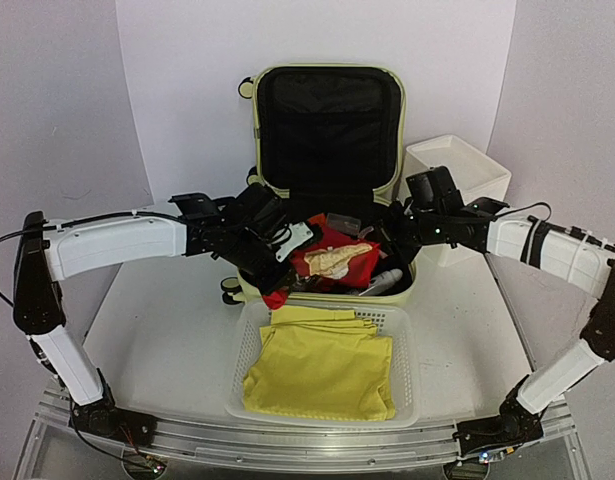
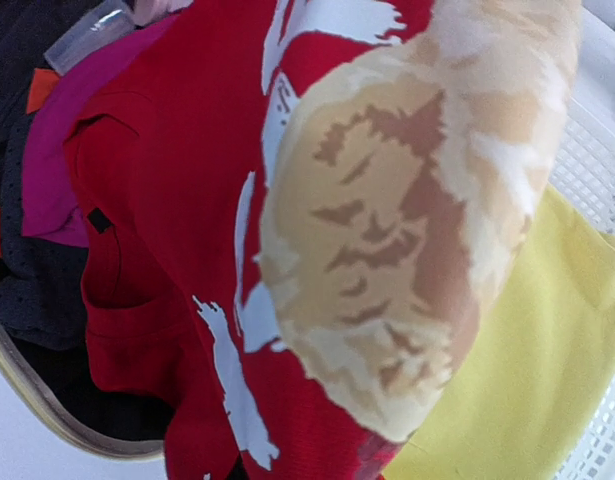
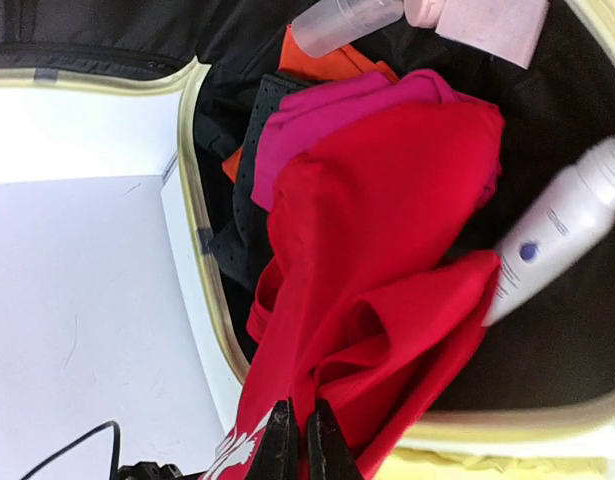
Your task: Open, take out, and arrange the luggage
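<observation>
Luggage (image 1: 327, 120): one, pale yellow-green hard shell, rounded corners, black fabric lining, lid upright, just behind one white mesh basket (image 1: 412, 340) with one folded yellow cloth (image 1: 322, 375). Inside: one red shirt (image 3: 387, 230) (cream print), one white spray bottle (image 3: 557, 240), one clear bottle (image 3: 342, 20). Right gripper (image 3: 305, 440) pinched on shirt; left gripper (image 1: 283, 258) closed, grip hidden.

The pale yellow-green hard-shell suitcase (image 1: 327, 120) sat open at the middle back of the desk (image 1: 157, 320), its black-lined lid standing upright at the rear and its rounded lower shell lying flat, only partly filled.
</observation>
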